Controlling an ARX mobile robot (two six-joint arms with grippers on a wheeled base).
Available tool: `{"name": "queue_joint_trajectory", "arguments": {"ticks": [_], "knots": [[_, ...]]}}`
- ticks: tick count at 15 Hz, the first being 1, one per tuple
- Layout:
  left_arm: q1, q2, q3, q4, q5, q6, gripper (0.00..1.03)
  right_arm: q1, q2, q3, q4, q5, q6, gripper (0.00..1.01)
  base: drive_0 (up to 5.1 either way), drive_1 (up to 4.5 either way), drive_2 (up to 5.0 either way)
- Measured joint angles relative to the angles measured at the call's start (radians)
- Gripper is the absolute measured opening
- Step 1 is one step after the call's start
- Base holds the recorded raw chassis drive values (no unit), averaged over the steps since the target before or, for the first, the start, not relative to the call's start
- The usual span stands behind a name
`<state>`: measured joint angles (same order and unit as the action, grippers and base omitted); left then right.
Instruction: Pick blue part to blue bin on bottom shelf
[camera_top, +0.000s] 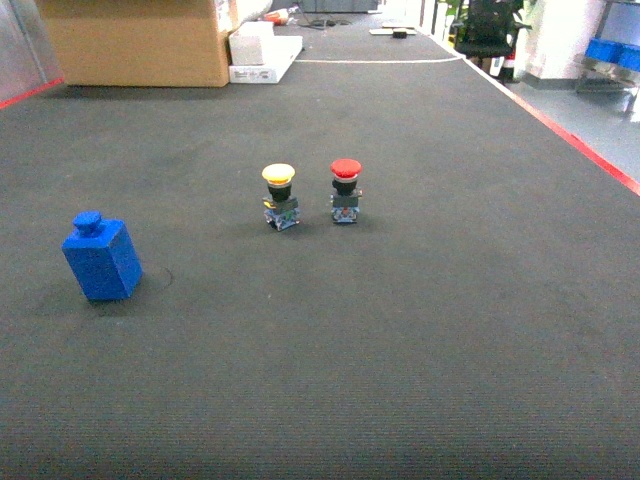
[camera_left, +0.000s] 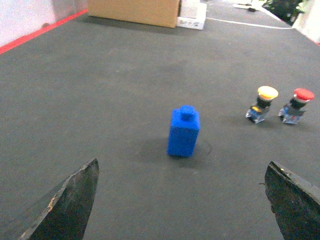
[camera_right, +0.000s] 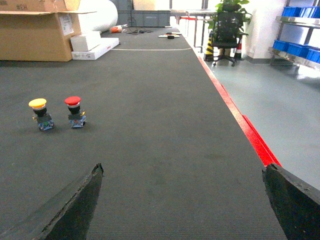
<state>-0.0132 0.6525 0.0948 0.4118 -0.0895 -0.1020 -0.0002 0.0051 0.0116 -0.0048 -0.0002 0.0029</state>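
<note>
The left pincer (camera_left: 182, 205) hangs spread wide above the dark desk (camera_top: 420, 340), nothing between its tips; the right pincer (camera_right: 182, 205) is likewise agape and empty. Just ahead stands the blue part (camera_left: 184, 132) — upright, knob on top. Best to line up level with it, reach straight forward, and close on its flat sides — clear of the yellow button (camera_left: 262, 104) and red button (camera_left: 298, 105) beyond.

Open mat around the blue part

Blue part (camera_top: 101, 258) stands alone; yellow push button (camera_top: 280, 196) and red push button (camera_top: 345, 190) sit well apart to its right.
</note>
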Motion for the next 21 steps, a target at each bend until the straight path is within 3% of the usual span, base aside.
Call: {"name": "queue_joint_trajectory", "arguments": {"ticks": [3, 5, 6, 7, 9, 20, 21], "knots": [[-0.019, 0.473, 0.139, 0.368, 0.076, 0.005, 0.98, 0.0, 0.0, 0.0, 0.0, 0.0, 0.0, 0.98, 0.0, 0.0, 0.0], [-0.031, 0.724, 0.217, 0.496, 0.097, 0.025, 0.98, 0.0, 0.0, 0.0, 0.0, 0.0, 0.0, 0.98, 0.0, 0.0, 0.0], [-0.032, 0.842, 0.266, 0.529, 0.108, 0.036, 0.98, 0.0, 0.0, 0.0, 0.0, 0.0, 0.0, 0.98, 0.0, 0.0, 0.0], [-0.029, 1.18, 0.429, 0.529, 0.12, 0.06, 0.98, 0.0, 0.0, 0.0, 0.0, 0.0, 0.0, 0.98, 0.0, 0.0, 0.0], [0.004, 1.447, 0.668, 0.488, 0.095, 0.058, 0.98, 0.0, 0.0, 0.0, 0.0, 0.0, 0.0, 0.98, 0.0, 0.0, 0.0], [0.033, 1.529, 0.784, 0.447, 0.14, 0.072, 0.98, 0.0, 0.0, 0.0, 0.0, 0.0, 0.0, 0.98, 0.0, 0.0, 0.0], [0.041, 1.537, 0.794, 0.444, 0.153, 0.072, 0.9, 0.0, 0.0, 0.0, 0.0, 0.0, 0.0, 0.98, 0.0, 0.0, 0.0]]}}
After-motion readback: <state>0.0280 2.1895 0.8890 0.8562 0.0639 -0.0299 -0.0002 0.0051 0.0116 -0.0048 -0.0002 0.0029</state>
